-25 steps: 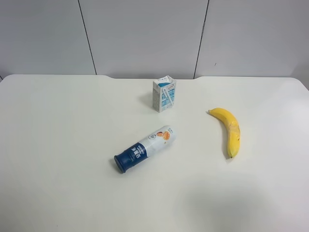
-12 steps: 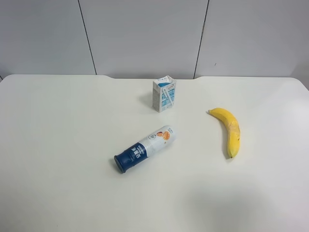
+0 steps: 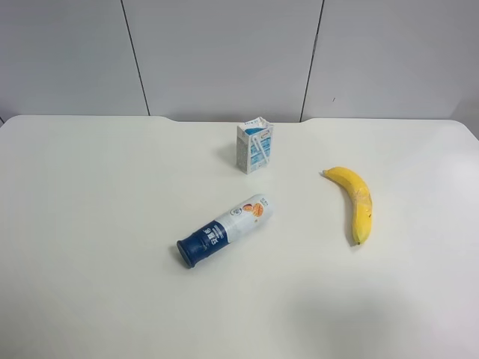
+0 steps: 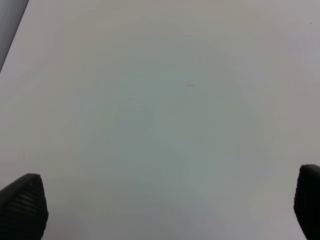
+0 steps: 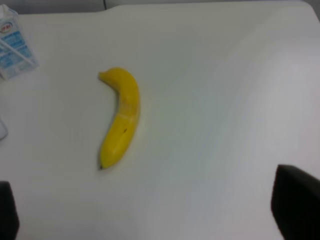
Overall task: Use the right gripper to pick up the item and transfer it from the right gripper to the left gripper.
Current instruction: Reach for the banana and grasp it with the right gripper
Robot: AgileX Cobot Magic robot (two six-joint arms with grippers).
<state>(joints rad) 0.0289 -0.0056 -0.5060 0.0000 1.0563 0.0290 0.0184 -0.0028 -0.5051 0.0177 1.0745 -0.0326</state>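
- The left gripper (image 4: 165,202): fingers apart, empty, only bare table (image 4: 150,100) in its view.
- The banana (image 3: 356,200): on the table's right side, long axis running near-to-far.
- The right gripper (image 5: 152,205): fingers apart, empty; the banana lies ahead, so this is likely the nearer arm.

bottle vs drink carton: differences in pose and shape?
Pose: the white plastic bottle with the dark blue cap lies on its side; the small blue-and-white cardboard drink carton stands upright.
Shape: the bottle is a long cylinder, the carton a short box.
Place: the carton sits farther back than the bottle.
Shared: blue-and-white, both rest on the white table, apart.
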